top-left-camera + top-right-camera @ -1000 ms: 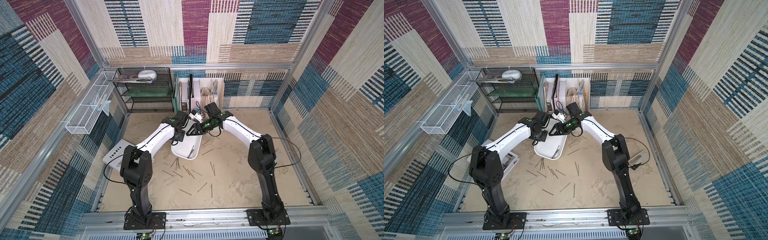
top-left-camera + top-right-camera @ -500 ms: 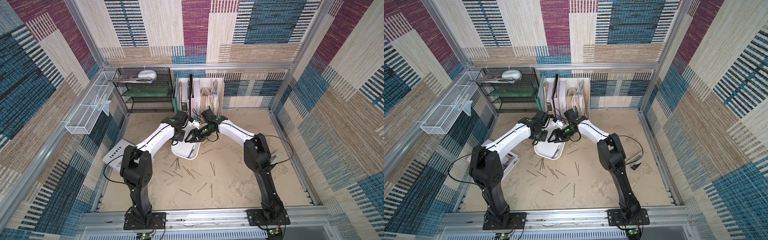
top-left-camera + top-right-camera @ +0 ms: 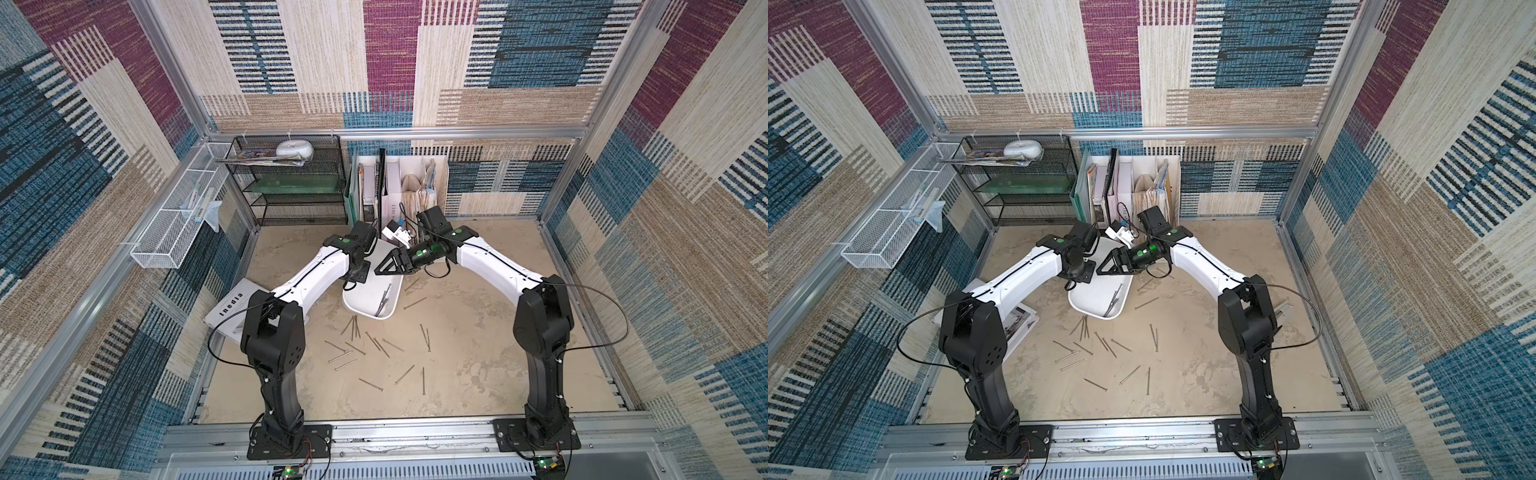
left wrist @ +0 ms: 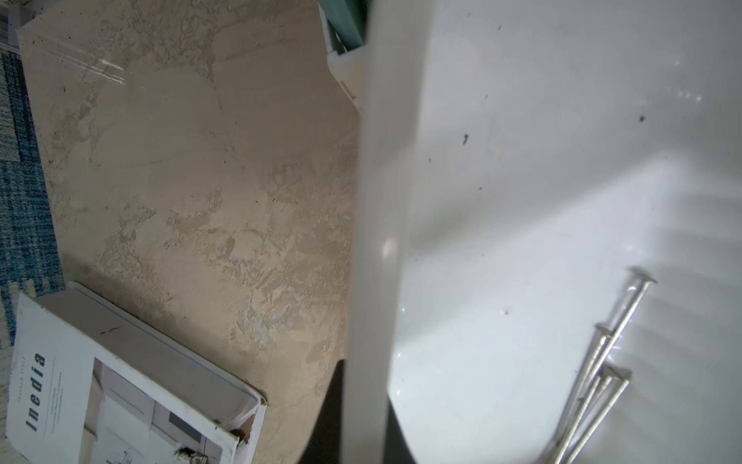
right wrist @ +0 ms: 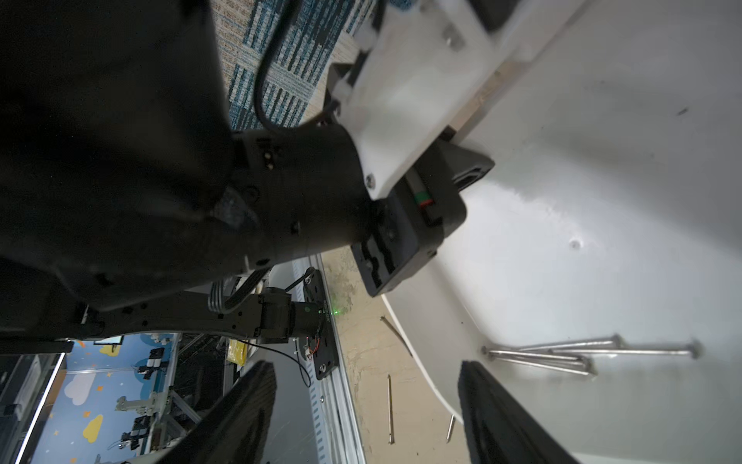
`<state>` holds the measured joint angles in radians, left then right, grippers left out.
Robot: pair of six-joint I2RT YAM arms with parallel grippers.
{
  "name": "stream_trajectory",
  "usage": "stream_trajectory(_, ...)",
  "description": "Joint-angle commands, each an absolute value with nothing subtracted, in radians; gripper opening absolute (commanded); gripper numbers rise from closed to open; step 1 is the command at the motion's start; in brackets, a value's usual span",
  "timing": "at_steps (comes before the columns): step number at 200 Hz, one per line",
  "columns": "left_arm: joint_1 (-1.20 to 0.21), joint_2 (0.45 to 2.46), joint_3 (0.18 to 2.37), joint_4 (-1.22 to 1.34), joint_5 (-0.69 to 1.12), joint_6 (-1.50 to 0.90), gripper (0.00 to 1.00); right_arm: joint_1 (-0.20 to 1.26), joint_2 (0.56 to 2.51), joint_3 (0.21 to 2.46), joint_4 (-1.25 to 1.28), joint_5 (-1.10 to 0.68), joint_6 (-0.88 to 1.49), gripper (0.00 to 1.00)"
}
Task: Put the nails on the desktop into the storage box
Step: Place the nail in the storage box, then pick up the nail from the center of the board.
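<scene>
Between patchwork walls, the sandy desktop carries the box toward the back, nails scattered before it and a few inside. Both arms bend inward over it: left gripper pinches the box's rim; right gripper hangs above, jaws wide apart, empty.

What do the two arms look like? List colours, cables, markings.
Both arms match: the left arm and right arm have black bases and joint housings, white link shells with a thin black line, and a green dot on each wrist. A black cable loops from each elbow. The right end effector has black triangular fingers.
</scene>
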<state>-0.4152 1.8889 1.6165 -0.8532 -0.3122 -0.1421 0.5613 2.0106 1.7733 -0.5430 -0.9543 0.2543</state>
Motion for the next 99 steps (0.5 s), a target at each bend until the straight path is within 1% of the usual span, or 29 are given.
stream_trajectory(1, -0.414, 1.892, 1.622, -0.845, -0.311, -0.140, 0.00, 0.525, 1.919, 1.650, -0.452, -0.843, 0.317, 0.77)
stream_trajectory(14, -0.414, 1.891, 1.622, -0.847, -0.317, -0.140, 0.00, 0.497, 1.854, 1.568, -0.439, -0.722, 0.368, 0.75)
stream_trajectory(25, -0.414, 1.890, 1.621, -0.847, -0.323, -0.140, 0.00, 0.485, 1.793, 1.519, -0.474, -0.597, 0.382, 0.74)
stream_trajectory(34, -0.413, 1.890, 1.621, -0.848, -0.330, -0.141, 0.00, 0.485, 1.745, 1.469, -0.513, -0.458, 0.394, 0.74)
stream_trajectory(45, -0.414, 1.892, 1.621, -0.850, -0.339, -0.141, 0.00, 0.484, 1.718, 1.426, -0.573, -0.353, 0.413, 0.74)
stream_trajectory(55, -0.413, 1.895, 1.621, -0.852, -0.339, -0.143, 0.00, 0.485, 1.714, 1.381, -0.590, -0.322, 0.442, 0.73)
stream_trajectory(72, -0.413, 1.898, 1.627, -0.856, -0.332, -0.146, 0.00, 0.488, 1.751, 1.327, -0.612, -0.328, 0.479, 0.71)
stream_trajectory(82, -0.414, 1.900, 1.624, -0.855, -0.330, -0.144, 0.00, 0.502, 1.770, 1.307, -0.634, -0.278, 0.499, 0.69)
stream_trajectory(99, -0.413, 1.896, 1.623, -0.858, -0.330, -0.144, 0.00, 0.549, 1.781, 1.301, -0.653, -0.250, 0.465, 0.67)
